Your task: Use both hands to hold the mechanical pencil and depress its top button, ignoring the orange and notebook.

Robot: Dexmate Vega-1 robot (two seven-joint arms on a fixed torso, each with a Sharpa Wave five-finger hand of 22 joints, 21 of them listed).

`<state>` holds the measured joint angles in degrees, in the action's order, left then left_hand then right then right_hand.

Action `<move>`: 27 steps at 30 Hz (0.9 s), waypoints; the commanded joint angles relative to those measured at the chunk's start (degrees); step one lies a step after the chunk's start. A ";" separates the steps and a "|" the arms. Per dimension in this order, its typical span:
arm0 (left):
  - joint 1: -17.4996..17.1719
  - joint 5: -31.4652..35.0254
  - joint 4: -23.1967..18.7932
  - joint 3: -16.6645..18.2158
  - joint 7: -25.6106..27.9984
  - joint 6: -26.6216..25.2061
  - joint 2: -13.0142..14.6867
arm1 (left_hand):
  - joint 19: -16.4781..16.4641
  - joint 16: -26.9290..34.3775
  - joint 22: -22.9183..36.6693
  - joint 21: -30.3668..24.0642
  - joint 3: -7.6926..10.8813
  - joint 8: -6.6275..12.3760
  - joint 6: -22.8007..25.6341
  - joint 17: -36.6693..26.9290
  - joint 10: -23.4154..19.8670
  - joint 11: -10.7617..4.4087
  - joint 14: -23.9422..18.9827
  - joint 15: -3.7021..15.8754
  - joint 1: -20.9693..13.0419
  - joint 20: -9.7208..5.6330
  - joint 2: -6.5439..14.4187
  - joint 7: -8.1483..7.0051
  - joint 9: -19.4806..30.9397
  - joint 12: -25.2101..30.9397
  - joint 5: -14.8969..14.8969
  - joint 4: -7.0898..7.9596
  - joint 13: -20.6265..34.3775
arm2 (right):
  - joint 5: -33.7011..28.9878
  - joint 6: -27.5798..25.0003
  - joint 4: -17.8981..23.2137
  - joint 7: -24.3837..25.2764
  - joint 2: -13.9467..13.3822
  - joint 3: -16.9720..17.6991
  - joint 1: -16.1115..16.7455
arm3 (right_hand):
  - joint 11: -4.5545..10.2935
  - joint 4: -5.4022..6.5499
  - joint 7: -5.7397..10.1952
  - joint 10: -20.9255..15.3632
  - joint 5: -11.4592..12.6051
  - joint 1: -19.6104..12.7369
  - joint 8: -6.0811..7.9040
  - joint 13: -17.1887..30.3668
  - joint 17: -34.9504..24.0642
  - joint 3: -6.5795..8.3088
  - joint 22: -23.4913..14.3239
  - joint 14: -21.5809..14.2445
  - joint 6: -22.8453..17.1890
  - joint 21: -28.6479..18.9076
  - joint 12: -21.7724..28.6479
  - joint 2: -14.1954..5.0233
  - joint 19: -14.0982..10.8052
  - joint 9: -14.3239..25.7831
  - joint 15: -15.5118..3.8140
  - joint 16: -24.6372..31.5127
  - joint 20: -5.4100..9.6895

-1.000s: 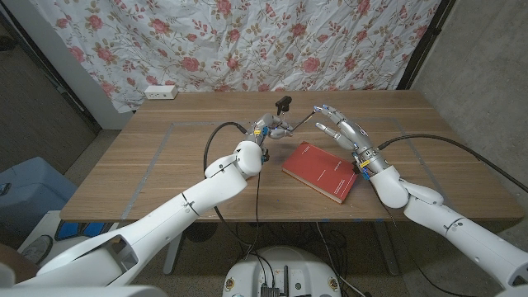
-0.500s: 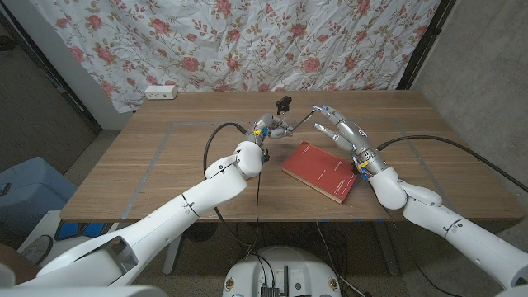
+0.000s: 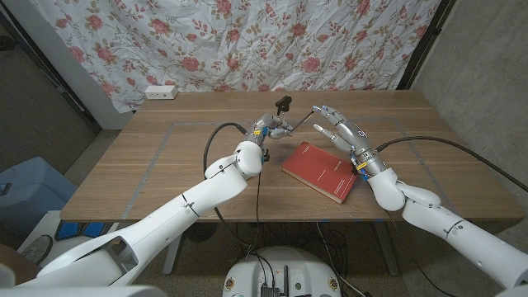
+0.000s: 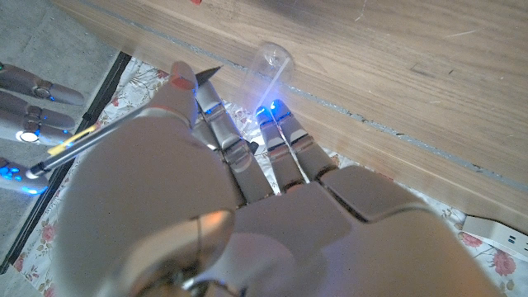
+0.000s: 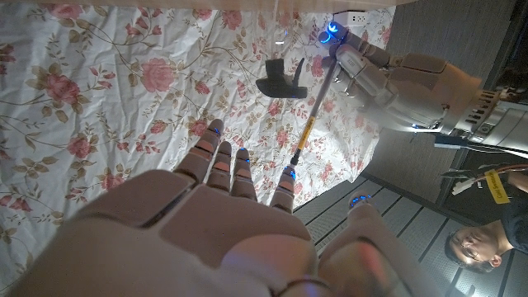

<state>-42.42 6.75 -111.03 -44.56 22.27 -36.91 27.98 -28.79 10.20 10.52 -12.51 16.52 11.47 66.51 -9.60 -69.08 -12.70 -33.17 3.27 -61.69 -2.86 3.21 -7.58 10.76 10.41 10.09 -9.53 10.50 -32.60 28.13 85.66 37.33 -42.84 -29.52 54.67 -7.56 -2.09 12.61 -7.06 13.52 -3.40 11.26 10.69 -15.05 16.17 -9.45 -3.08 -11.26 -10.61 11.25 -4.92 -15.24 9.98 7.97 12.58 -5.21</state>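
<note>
We see the mechanical pencil (image 3: 301,123) raised above the far middle of the counter (image 3: 165,157), slanting between our two hands. Our left hand (image 3: 271,129) is clamped on its lower end, and the shaft rises from there toward our right hand (image 3: 337,127). In the right wrist view the pencil (image 5: 312,118) shows a yellow band along its shaft, with its near end close to one of our right fingertips (image 5: 286,178); we cannot tell whether that tip touches it. The right hand holds nothing we can make out, its fingers stretched out and apart. In the left wrist view the pencil (image 4: 92,139) runs out past our left hand (image 4: 239,206), and its far end sits just beside the lit fingertips of the right hand (image 4: 29,107).

The red notebook (image 3: 320,170) lies flat on the counter, under and just in front of the right hand. A small black object (image 3: 284,102) stands beyond the hands; we cannot say what it is. The pencil's dark, pointed tip sticks out past the left hand's thumb, and the top button is too small to pick out. A blurred clear shape (image 4: 272,59) near the left fingers is also unclear. A person (image 5: 474,243) is cut off at the edge of the right wrist view.
</note>
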 commanded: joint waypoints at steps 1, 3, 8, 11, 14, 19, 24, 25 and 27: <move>-0.15 -0.21 0.08 0.10 0.24 0.05 -0.22 | 0.06 -0.02 0.23 -0.40 -0.41 0.19 0.42 -0.01 -0.64 -0.07 -0.22 9.19 -0.16 -6.09 0.48 0.36 0.11 0.56 0.44 0.01 0.17 | -0.02 -1.50 0.84 0.14 -0.56 -0.92 -0.12 | 0.36 0.38 -0.05 -0.47 0.02 0.47 0.20 0.09 -0.12 0.31 -0.13 -0.08 -0.50 -0.30 0.24 -0.42 -0.39 0.32 -0.31 0.41 0.24; -0.14 -0.20 0.13 0.07 0.27 0.19 -0.22 | 0.05 -0.02 0.23 -0.40 -0.41 0.22 0.49 -0.01 -0.64 -0.08 -0.23 9.19 -0.18 -6.11 0.48 0.35 0.11 0.55 0.44 0.00 0.17 | 0.25 -0.98 0.57 -0.18 -0.61 -1.21 -0.43 | 0.38 0.41 -0.05 -0.44 0.03 0.53 0.20 0.09 -0.14 0.31 -0.13 -0.03 -0.58 -0.29 0.21 -0.42 -0.40 0.31 -0.35 0.39 0.26; -0.08 -0.23 0.22 0.04 0.28 0.16 -0.26 | 0.07 -0.02 0.23 -0.40 -0.44 0.21 0.46 -0.01 -0.69 -0.08 -0.22 9.16 -0.18 -6.08 0.49 0.35 0.11 0.57 0.44 0.01 0.17 | 0.95 0.04 0.00 -0.91 -0.57 -1.72 -0.97 | 0.47 0.48 -0.05 -0.40 0.05 0.62 0.21 0.09 -0.18 0.30 -0.13 0.13 -0.74 -0.22 0.18 -0.43 -0.27 0.31 -0.50 0.34 0.27; 0.09 -0.17 0.43 -0.09 0.18 0.45 -0.24 | 0.10 -0.02 0.23 -0.39 -0.47 0.20 0.42 -0.01 -0.69 -0.07 -0.23 9.14 -0.16 -6.08 0.49 0.40 0.11 0.57 0.43 0.03 0.17 | 1.28 0.48 -0.15 -1.49 -0.50 -1.99 -1.22 | 0.57 0.54 -0.04 -0.36 0.08 0.70 0.22 0.09 -0.21 0.30 -0.13 0.36 -0.90 -0.16 0.14 -0.43 -0.12 0.31 -0.62 0.26 0.47; 0.09 -0.22 0.55 -0.07 0.20 0.73 -0.27 | 0.10 -0.02 0.23 -0.40 -0.49 0.20 0.42 -0.01 -0.68 -0.06 -0.24 9.15 -0.16 -6.08 0.50 0.39 0.11 0.56 0.43 0.04 0.17 | 1.19 0.51 -0.10 -1.78 -0.53 -2.11 -1.29 | 0.80 0.57 -0.04 -0.31 0.10 0.75 0.22 0.08 -0.23 0.30 -0.13 0.44 -1.03 -0.12 0.11 -0.44 -0.03 0.31 -0.71 0.23 0.57; 0.14 -0.19 0.57 -0.09 0.31 0.28 -0.52 | 0.09 -0.02 0.23 -0.41 -0.53 0.21 0.46 -0.01 -0.67 -0.07 -0.25 9.14 -0.16 -6.08 0.51 0.34 0.12 0.55 0.43 0.05 0.17 | 1.02 0.47 0.11 -2.10 -0.52 -2.27 -1.23 | 0.90 0.62 -0.04 -0.31 0.13 0.80 0.23 0.08 -0.25 0.33 -0.13 0.49 -1.23 -0.08 0.10 -0.47 0.07 0.30 -0.73 0.22 0.62; 0.05 -0.11 0.58 -0.12 0.40 0.62 -0.47 | 0.12 -0.02 0.23 -0.41 -0.55 0.22 0.48 -0.01 -0.64 -0.08 -0.26 9.14 -0.18 -6.10 0.52 0.33 0.12 0.53 0.42 0.04 0.17 | 0.48 -0.50 0.92 -2.44 -0.78 -2.27 -0.84 | 0.92 0.67 -0.05 -0.21 0.16 0.85 0.25 0.08 -0.27 0.34 -0.13 0.60 -1.40 -0.04 0.05 -0.50 0.20 0.30 -0.73 0.18 0.67; 0.05 -0.11 0.58 -0.12 0.40 0.62 -0.47 | 0.13 -0.02 0.23 -0.40 -0.55 0.23 0.50 -0.01 -0.65 -0.08 -0.26 9.14 -0.19 -6.10 0.53 0.35 0.12 0.54 0.43 0.04 0.17 | 0.49 -0.53 0.94 -2.45 -0.79 -2.27 -0.84 | 0.97 0.69 -0.05 -0.17 0.16 0.87 0.25 0.08 -0.27 0.35 -0.13 0.60 -1.42 -0.02 0.03 -0.51 0.24 0.30 -0.74 0.18 0.69; 0.02 -0.03 0.51 -0.16 0.38 0.77 -0.37 | 0.13 -0.01 0.23 -0.41 -0.55 0.23 0.50 -0.01 -0.67 -0.08 -0.28 9.15 -0.20 -6.09 0.55 0.44 0.12 0.54 0.43 0.04 0.17 | 0.46 -0.71 1.07 -2.31 -0.74 -2.23 -0.73 | 0.99 0.74 -0.04 -0.14 0.18 0.92 0.24 0.08 -0.30 0.36 -0.13 0.79 -1.51 0.02 0.01 -0.55 0.37 0.30 -0.75 0.12 0.71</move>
<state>-42.42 6.58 -110.54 -44.60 22.50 -36.49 27.65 -28.79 10.20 10.52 -12.51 15.97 11.36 66.73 -9.60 -69.08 -12.70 -33.17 3.27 -61.70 -2.86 3.18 -7.35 10.84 10.57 10.19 -9.59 10.53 -31.66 28.23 85.91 35.67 -43.42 -31.47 53.65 -6.94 -1.89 12.32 -7.05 13.52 -2.80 11.24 10.69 -15.05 16.38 -9.45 -2.55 -12.19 -10.61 11.25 -5.52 -14.92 9.97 7.45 12.58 -4.89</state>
